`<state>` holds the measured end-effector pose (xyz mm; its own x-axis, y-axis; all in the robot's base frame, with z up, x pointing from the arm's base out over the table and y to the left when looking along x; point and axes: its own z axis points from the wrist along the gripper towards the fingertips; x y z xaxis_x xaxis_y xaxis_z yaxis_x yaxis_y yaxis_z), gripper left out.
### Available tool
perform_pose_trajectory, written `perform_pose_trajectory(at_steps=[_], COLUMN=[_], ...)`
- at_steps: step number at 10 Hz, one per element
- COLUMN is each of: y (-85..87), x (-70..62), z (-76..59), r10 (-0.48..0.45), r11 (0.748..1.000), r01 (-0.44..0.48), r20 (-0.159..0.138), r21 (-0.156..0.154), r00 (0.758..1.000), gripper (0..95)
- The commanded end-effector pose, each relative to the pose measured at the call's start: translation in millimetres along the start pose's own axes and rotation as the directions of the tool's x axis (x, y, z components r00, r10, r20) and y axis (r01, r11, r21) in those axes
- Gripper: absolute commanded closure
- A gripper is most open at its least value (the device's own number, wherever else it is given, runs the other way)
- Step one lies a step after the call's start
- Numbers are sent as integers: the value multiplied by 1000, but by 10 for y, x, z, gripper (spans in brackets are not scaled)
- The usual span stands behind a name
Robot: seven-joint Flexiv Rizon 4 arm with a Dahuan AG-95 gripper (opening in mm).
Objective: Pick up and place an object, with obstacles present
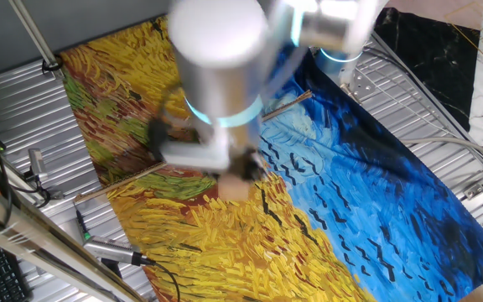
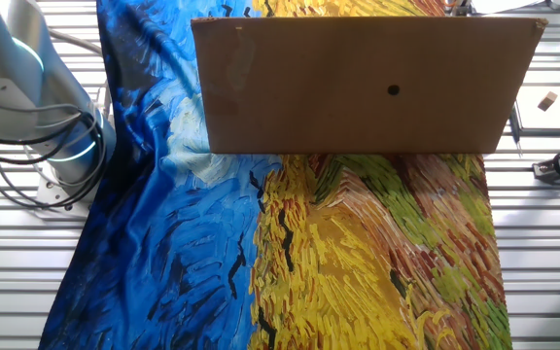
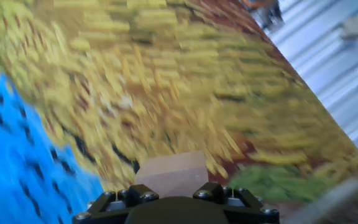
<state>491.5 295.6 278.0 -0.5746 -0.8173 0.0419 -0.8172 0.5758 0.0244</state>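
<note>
In one fixed view my gripper [image 1: 240, 172] hangs over the middle of the painted cloth with the light tan wooden cube [image 1: 235, 188] at its tips, high above the yellow part. In the hand view the cube [image 3: 171, 173] sits right in front of the gripper body [image 3: 174, 198], between the jaws, and the cloth behind is blurred. The gripper looks shut on the cube. The brown cardboard sheet, seen edge-on, stands diagonally across the cloth; its middle is hidden behind my arm and its other end [image 1: 114, 184] shows at the left. The other fixed view shows neither cube nor gripper.
A brown cardboard sheet [image 2: 363, 86] blocks the far half of the other fixed view. The cloth [image 1: 367, 210] lies on a ribbed metal table [image 1: 15, 109]. A small tan block [image 2: 548, 99] lies on the metal at the side, also in the hand view [image 3: 355, 26]. Cables and tools [image 1: 111, 250] lie at the cloth's left edge.
</note>
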Motion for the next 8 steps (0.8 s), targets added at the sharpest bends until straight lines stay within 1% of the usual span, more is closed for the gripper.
perform_pose_trajectory(at_steps=[1, 2, 3, 5, 6, 8], y=[288, 331, 445, 543, 545, 545], x=[-388, -434, -527, -584, -587, -587], z=[212, 249, 331, 398, 399, 399], r10=[33, 39, 47, 60, 56, 66], r11=[999, 999, 998, 997, 997, 998], r01=[-33, -39, -47, -60, -56, -66], r20=[-3, -7, -4, -10, -8, 21], r21=[26, 31, 36, 47, 45, 17], r00=[999, 999, 999, 998, 998, 998], gripper=[950, 950, 950, 950, 950, 950])
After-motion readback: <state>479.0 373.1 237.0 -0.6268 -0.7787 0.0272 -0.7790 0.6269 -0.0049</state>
